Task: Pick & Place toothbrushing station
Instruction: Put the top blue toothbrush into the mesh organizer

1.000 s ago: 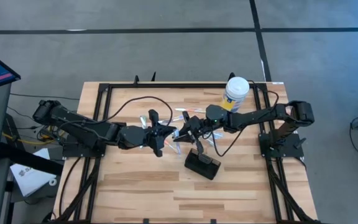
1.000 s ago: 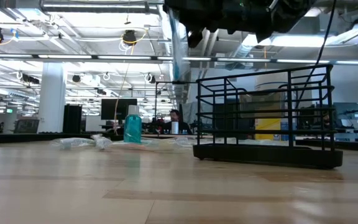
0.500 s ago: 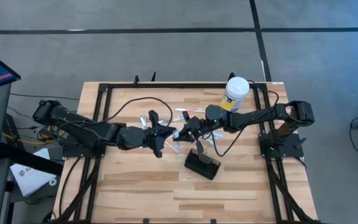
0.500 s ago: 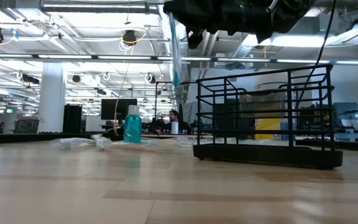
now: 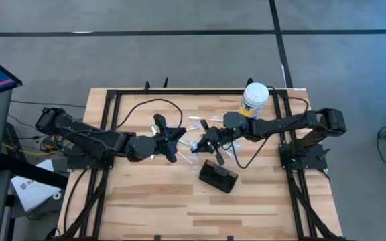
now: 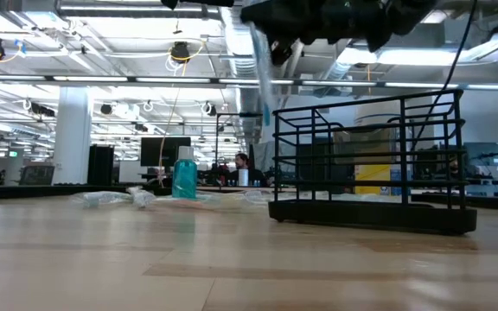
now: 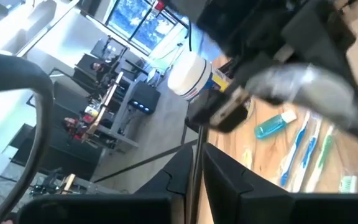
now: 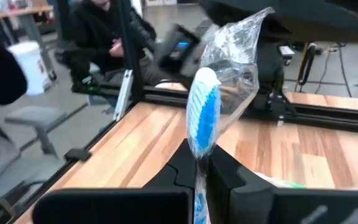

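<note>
Since a second ago we see the right claw has clamped onto a blue-and-white toothbrush in crinkled clear wrap and drawn slightly away from the left claw, which has rotated; its fingers are all but shut. The toothbrushing station, a black wire-frame rectangular holder, sits on the pale wooden plank counter just beside the right claw, toward the front edge. Loose toothbrushes lie on the counter. Print on the white-lidded, yellow-labelled tub is unreadable to us.
</note>
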`<action>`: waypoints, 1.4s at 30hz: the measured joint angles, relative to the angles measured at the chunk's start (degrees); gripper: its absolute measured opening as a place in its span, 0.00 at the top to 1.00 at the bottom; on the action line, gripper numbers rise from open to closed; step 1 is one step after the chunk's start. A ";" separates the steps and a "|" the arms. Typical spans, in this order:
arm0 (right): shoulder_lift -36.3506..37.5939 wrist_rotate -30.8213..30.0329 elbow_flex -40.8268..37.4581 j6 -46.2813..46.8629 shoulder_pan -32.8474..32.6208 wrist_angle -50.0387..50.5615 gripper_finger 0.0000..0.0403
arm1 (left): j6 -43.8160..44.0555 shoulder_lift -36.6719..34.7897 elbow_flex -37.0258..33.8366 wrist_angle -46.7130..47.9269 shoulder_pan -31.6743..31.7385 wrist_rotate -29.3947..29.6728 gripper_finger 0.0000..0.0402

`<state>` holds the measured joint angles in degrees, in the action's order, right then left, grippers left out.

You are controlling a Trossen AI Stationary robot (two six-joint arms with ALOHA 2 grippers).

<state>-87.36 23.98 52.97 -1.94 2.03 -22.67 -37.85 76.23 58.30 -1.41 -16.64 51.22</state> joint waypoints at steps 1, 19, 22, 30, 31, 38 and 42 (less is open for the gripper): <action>1.08 0.00 0.00 -1.03 -0.39 1.57 1.00 | 0.53 0.00 0.00 0.00 0.00 -0.02 0.93; 21.87 -16.17 -8.72 -0.81 -9.35 12.94 1.00 | 1.16 0.00 0.00 0.05 0.00 -0.06 0.93; 24.57 -20.03 -11.69 0.63 -11.92 12.24 1.00 | 1.25 0.00 0.00 0.06 0.00 -0.17 0.93; 28.52 -27.15 -15.24 3.69 -18.54 11.70 1.00 | 3.83 0.00 0.00 0.04 0.00 -0.22 0.93; 28.74 -28.01 -15.68 3.72 -19.71 11.72 1.00 | 3.85 0.00 0.00 0.04 0.00 -0.22 0.93; 29.27 -36.40 -18.46 3.65 -27.49 10.25 1.00 | 3.88 0.00 0.00 0.06 0.00 -0.33 0.93; 29.36 -41.51 -18.62 3.64 -30.90 10.54 0.99 | 4.22 0.00 0.00 0.08 0.00 -0.39 0.93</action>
<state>-58.00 -17.53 34.35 1.70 -28.87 -12.14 -33.63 76.23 58.30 -1.33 -16.64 50.83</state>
